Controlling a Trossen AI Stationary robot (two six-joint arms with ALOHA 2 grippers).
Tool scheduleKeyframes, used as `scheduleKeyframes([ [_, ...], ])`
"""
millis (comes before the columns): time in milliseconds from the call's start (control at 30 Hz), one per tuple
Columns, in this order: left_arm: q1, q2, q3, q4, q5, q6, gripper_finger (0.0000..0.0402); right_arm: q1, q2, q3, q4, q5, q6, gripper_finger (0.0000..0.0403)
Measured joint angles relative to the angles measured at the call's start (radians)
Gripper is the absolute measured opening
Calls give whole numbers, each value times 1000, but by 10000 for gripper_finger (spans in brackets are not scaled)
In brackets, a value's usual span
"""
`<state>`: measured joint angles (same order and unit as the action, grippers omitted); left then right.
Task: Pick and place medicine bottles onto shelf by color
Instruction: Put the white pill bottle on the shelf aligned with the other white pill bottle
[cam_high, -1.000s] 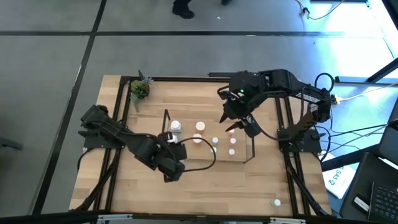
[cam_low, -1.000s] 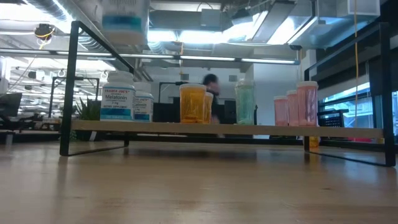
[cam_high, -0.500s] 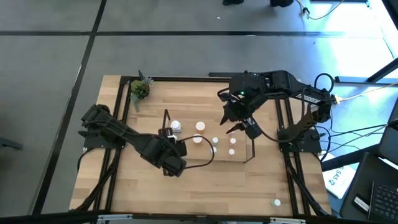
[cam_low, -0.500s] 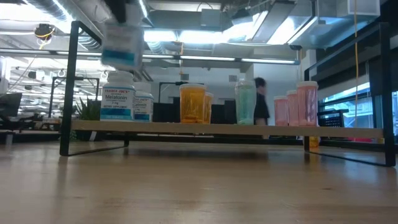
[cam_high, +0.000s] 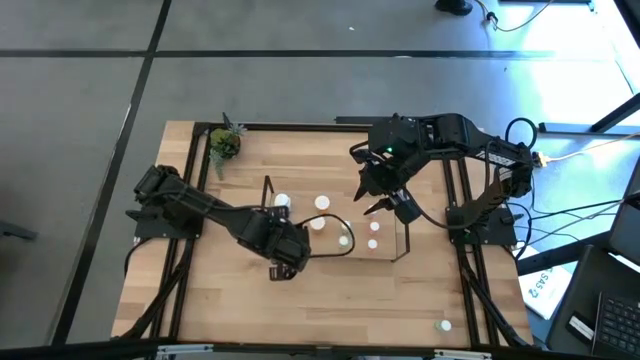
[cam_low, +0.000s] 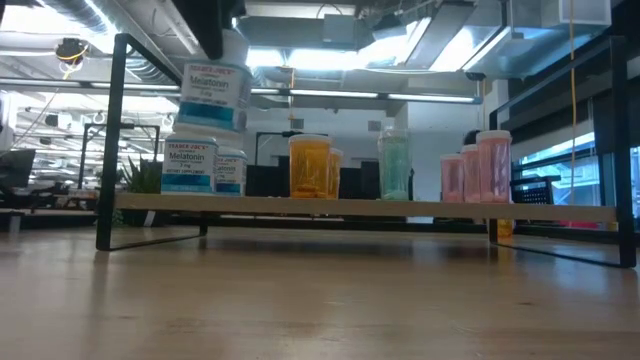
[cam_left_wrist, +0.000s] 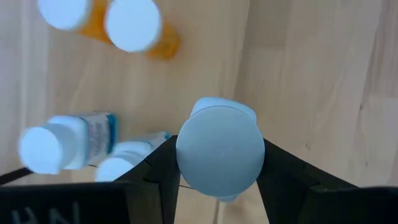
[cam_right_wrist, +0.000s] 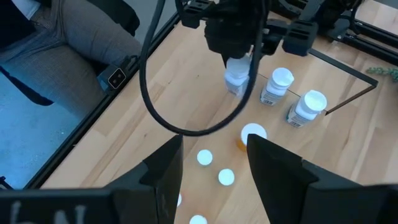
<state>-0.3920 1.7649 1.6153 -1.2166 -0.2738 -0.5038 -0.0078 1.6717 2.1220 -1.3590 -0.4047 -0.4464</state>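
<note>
Left gripper (cam_left_wrist: 217, 186): jaws clamped on a white bottle (cam_low: 214, 90), carried upright above the shelf's (cam_low: 360, 209) left end, clear of the two white bottles (cam_low: 203, 160) already standing there.
Reason for the hold: gripping near the cap keeps the label end down, so the bottle can likely be set among its own colour.
Shelf order: white at the left end, orange bottles (cam_low: 312, 166) next, a teal bottle (cam_low: 394, 165) past the middle, pink bottles (cam_low: 480, 166) at the right end.
Right gripper (cam_right_wrist: 214, 165): jaws apart and holding nothing, waiting over the shelf's right end.
Open room: the shelf's front edge beside the white pair looks free; the worktop (cam_high: 380, 300) in front of the shelf is bare wood.
Edges: the shelf's upright end frame stands near the carried bottle, so a descent probably needs care.
</note>
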Motion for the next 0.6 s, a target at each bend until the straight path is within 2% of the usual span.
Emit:
scheduleKeyframes([
  [233, -22, -33, -49, 29, 4, -71, 157, 0, 0, 0, -12, -49, 0, 180],
  [600, -22, -68, -93, 53, -3, -40, 157, 0, 0, 0, -23, -67, 0, 180],
])
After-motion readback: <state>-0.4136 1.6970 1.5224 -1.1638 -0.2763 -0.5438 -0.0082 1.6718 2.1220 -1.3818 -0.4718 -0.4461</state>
